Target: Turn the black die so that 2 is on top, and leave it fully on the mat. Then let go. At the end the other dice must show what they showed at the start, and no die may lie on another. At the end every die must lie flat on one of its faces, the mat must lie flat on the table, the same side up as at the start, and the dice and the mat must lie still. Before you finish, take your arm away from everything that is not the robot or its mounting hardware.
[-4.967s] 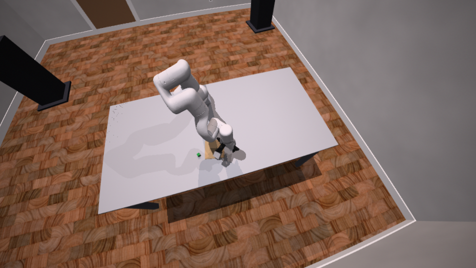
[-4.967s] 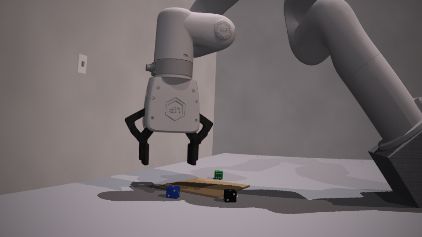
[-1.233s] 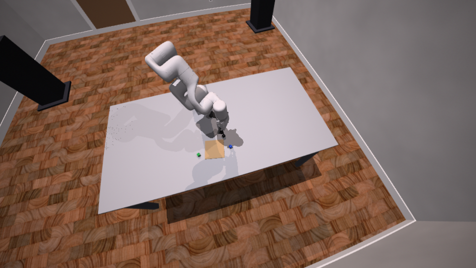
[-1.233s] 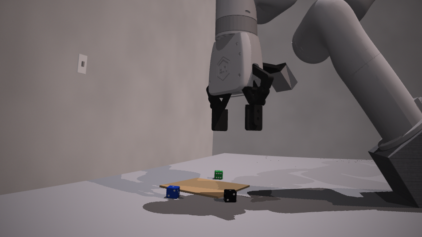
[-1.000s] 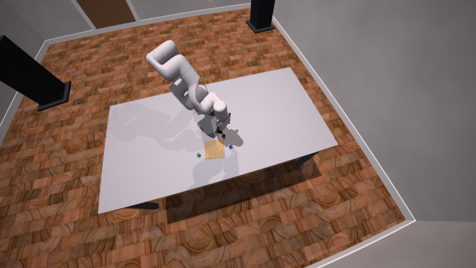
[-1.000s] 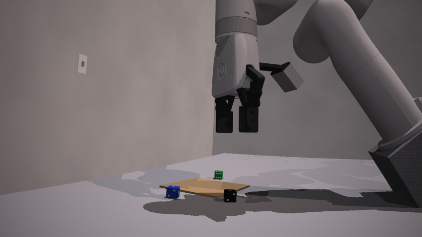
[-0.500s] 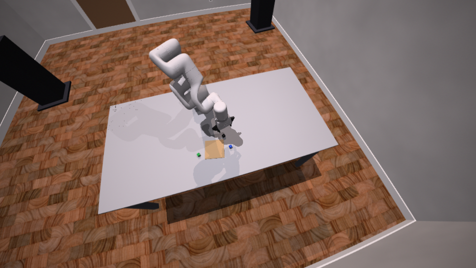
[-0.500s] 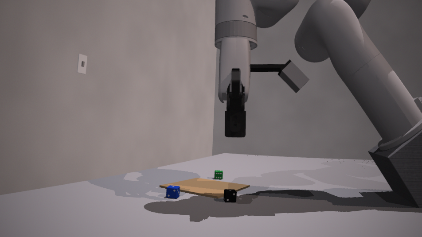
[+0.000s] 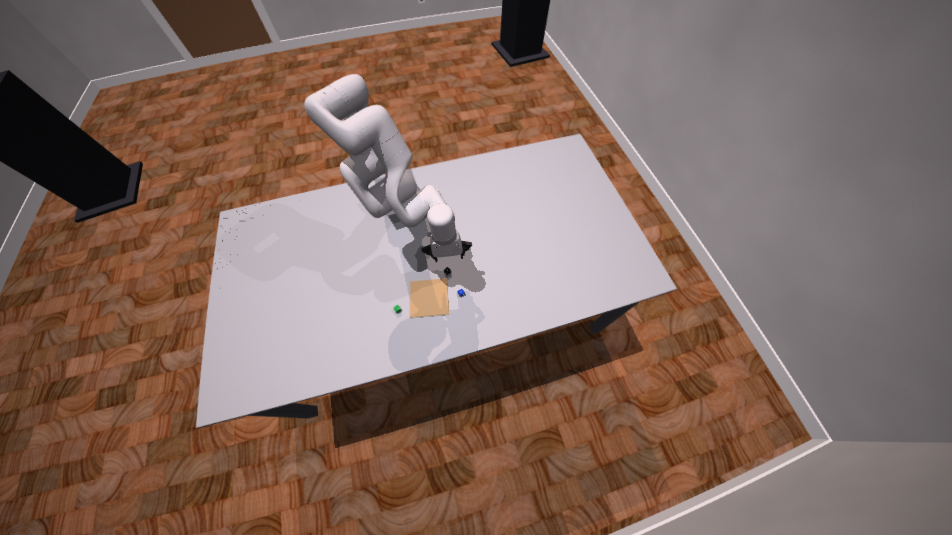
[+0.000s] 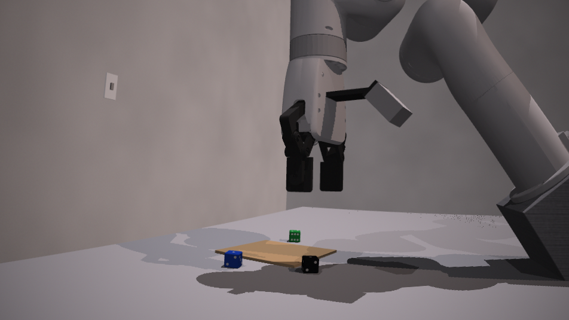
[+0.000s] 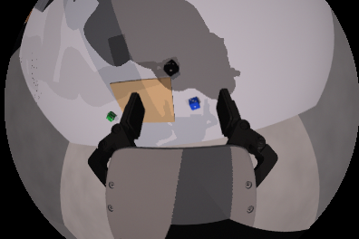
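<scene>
- The gripper (image 10: 314, 182) hangs high above the table (image 10: 419, 232), jaws spread wide, nothing between them.
- The black die (image 10: 309, 264) sits on the table just off the tan mat (image 10: 268, 250), at its edge, directly below the gripper.
- The blue die (image 10: 232, 259) lies beside the mat, off it.
- The green die (image 10: 294, 235) rests by the mat's far side.

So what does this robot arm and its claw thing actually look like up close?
The arm is smooth, rounded tubing in glossy white, with a grey band above the wrist and a hexagonal embossed logo on one joint cap. The gripper has a white shell with small screws, black jointed linkages and two blocky black fingers. A grey box on a black bracket sticks out sideways. No cables show.
</scene>
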{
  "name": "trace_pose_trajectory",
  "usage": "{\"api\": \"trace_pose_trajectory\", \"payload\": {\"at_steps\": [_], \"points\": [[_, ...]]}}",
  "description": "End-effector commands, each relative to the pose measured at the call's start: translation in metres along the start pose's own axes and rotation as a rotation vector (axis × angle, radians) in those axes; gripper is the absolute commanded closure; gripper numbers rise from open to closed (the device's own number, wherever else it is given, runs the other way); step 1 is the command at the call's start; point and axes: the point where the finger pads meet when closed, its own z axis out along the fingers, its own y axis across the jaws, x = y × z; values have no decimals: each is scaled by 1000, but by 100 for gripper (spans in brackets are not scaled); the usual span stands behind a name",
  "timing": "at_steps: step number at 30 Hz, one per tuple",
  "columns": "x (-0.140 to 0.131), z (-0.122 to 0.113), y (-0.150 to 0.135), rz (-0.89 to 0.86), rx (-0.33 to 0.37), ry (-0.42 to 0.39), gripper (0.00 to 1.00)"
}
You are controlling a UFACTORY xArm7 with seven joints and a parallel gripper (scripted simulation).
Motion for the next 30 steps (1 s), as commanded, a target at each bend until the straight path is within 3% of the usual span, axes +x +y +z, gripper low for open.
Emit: {"api": "trace_pose_trajectory", "payload": {"at_steps": [1, 10, 13, 15, 24, 30], "points": [[-1, 2, 0, 146, 7, -10, 0], [-3, 8, -2, 462, 7, -20, 0], [-3, 8, -2, 465, 7, -20, 0], [-4, 11, -4, 598, 7, -25, 0], [-6, 16, -8, 866, 4, -38, 0], [-7, 17, -9, 942, 3, -42, 0]]}}
